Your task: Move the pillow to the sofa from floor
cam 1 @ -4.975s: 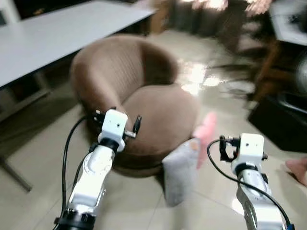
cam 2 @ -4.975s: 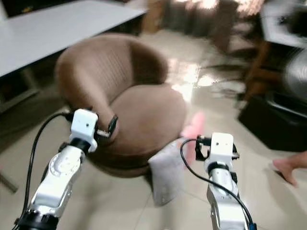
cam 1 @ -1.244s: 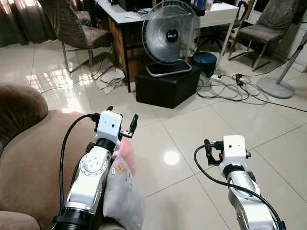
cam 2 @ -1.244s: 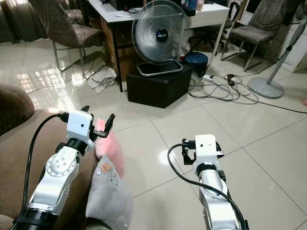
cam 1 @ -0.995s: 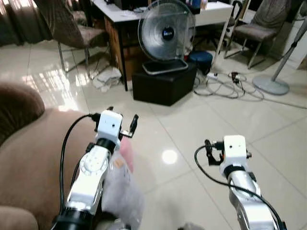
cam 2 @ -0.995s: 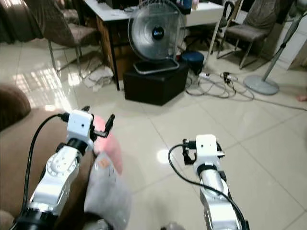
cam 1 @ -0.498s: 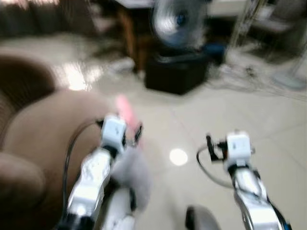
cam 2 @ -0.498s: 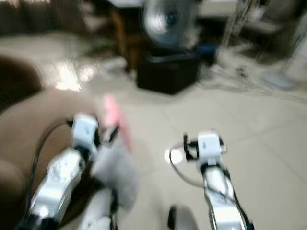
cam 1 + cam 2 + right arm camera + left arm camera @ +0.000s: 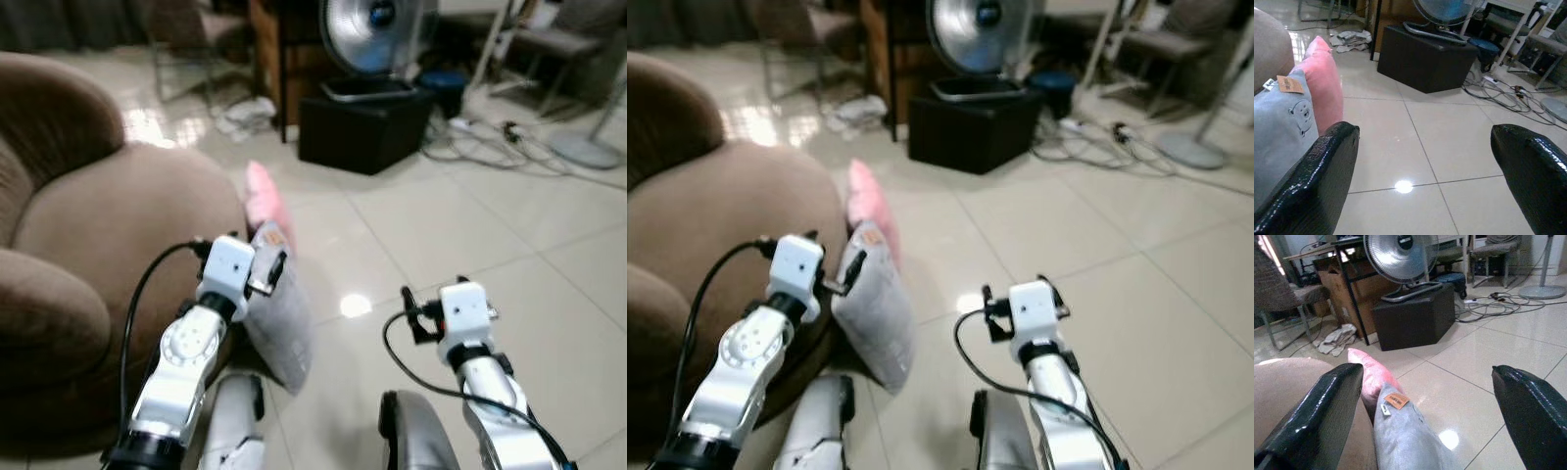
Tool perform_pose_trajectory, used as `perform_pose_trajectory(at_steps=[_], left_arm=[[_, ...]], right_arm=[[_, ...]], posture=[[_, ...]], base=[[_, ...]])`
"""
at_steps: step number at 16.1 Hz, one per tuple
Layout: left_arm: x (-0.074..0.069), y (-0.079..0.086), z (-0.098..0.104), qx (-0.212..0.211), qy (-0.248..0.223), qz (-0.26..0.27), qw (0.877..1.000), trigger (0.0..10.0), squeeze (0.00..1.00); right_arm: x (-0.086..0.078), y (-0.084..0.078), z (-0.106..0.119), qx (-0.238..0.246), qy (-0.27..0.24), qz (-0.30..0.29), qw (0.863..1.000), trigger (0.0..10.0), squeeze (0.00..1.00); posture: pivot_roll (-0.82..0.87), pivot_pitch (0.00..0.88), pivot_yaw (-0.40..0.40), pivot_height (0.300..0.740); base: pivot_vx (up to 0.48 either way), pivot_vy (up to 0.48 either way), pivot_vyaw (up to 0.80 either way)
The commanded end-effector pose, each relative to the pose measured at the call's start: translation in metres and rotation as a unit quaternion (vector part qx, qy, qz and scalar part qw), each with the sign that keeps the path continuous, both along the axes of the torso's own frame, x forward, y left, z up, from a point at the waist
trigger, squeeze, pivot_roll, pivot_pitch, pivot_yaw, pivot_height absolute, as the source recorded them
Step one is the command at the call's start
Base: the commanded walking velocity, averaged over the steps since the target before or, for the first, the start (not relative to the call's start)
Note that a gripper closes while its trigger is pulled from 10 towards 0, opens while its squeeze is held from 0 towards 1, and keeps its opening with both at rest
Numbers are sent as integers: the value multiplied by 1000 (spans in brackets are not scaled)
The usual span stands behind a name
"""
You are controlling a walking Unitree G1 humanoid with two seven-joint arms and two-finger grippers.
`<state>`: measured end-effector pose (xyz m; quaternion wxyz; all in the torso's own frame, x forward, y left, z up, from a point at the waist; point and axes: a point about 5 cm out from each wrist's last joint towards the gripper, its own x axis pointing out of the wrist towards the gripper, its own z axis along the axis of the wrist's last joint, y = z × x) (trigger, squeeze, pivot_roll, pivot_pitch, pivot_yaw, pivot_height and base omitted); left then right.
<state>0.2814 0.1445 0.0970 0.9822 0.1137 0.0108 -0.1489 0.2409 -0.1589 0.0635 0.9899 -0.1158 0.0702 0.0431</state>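
A grey pillow with an orange tag stands on edge on the tiled floor, leaning against the brown sofa. A pink pillow stands just behind it, also against the sofa. My left gripper is open and hovers just above the grey pillow's top corner, touching nothing. In the left wrist view, the pillow lies low between its spread fingers. Out over bare floor to the right of the pillows, my right gripper is open and holds nothing.
A fan sits on a black box ahead. Cables and a round stand base lie at the far right, a crumpled cloth near a desk leg. My own legs show at the bottom.
The view has swung left and tilted down after a blurred moment, so more of the sofa shows. Both pillows stay against the sofa. Both grippers remain open.
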Motion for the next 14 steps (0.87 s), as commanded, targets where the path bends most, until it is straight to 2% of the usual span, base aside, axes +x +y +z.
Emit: perform_pose_trajectory(at_steps=[1,8,10,12,14], left_arm=[[3,-4,5,2,-11,-6,1000,10000,0],[1,-6,3,0,-7,-14,1000,10000,0],[1,-7,3,-1,-8,-13,1000,10000,0],[1,-7,3,-1,-8,-13,1000,10000,0],[1,-7,3,-1,-7,-14,1000,10000,0]], right_arm=[[4,-5,1,-10,0,-7,1000,10000,0],[3,-8,-17,-21,22,-7,1000,10000,0],[5,-11,-23,-38,30,8,999,10000,0],[3,-16,-27,-36,33,3,999,10000,0],[2,-19,-29,-27,36,-10,999,10000,0]], posture=[[-48,0,0,585],[-51,0,2,585],[-51,0,2,585],[-51,0,3,585],[-51,0,4,585]], base=[[315,0,0],[325,0,0],[326,0,0],[324,0,800],[311,0,0]])
